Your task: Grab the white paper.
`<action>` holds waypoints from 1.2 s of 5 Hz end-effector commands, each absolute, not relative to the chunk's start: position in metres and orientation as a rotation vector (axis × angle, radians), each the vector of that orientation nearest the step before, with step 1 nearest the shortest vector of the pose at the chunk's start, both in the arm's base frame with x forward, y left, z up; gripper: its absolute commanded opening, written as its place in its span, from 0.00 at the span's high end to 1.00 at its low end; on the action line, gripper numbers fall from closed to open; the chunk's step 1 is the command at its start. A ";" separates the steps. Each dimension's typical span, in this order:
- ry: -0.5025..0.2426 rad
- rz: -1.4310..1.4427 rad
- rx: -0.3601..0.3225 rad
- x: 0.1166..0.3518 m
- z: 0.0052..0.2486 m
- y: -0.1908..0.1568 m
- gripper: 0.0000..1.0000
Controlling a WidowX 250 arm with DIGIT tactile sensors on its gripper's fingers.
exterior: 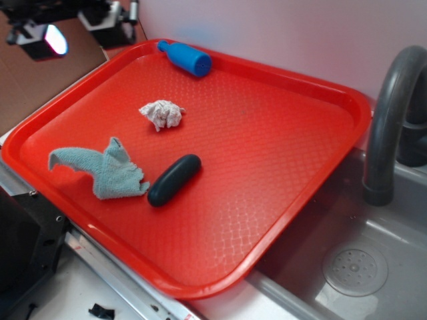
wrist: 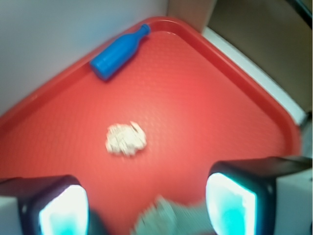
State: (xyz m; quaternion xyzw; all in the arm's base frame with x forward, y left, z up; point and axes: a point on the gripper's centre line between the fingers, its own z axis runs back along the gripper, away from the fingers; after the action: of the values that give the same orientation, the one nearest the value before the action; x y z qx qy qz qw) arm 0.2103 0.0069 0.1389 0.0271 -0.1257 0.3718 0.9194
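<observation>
Nearest in the wrist view, the gripper (wrist: pixel 146 208) stands wide open with nothing between its fingers (wrist: pixel 63 210), held above the red tray (exterior: pixel 313 193) with a corner of the light-teal cloth (exterior: pixel 107 168) showing blurred between them. Beyond it the white paper (wrist: pixel 125 139) — a small crumpled wad — lies alone on the tray floor, apart from the cloth and the dark oblong object (exterior: pixel 174 179). Farthest, the blue bottle (wrist: pixel 116 54) lies on its side against the tray's rim — the grey faucet (exterior: pixel 393 120) and sink (exterior: pixel 360 267) sit beside the tray.
</observation>
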 end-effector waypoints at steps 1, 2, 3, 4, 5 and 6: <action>-0.167 0.727 0.077 0.248 0.075 0.026 0.00; -0.108 0.643 0.068 0.248 0.049 0.011 0.00; -0.070 0.597 0.021 0.245 0.034 0.003 0.00; -0.078 0.600 0.029 0.248 0.025 0.003 0.00; -0.094 0.597 0.050 0.251 0.024 0.003 1.00; -0.092 0.606 0.055 0.247 0.026 0.002 1.00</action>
State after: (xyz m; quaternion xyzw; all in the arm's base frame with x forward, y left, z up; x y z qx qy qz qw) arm 0.2482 0.0007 0.0203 0.0307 -0.0308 0.2943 0.9547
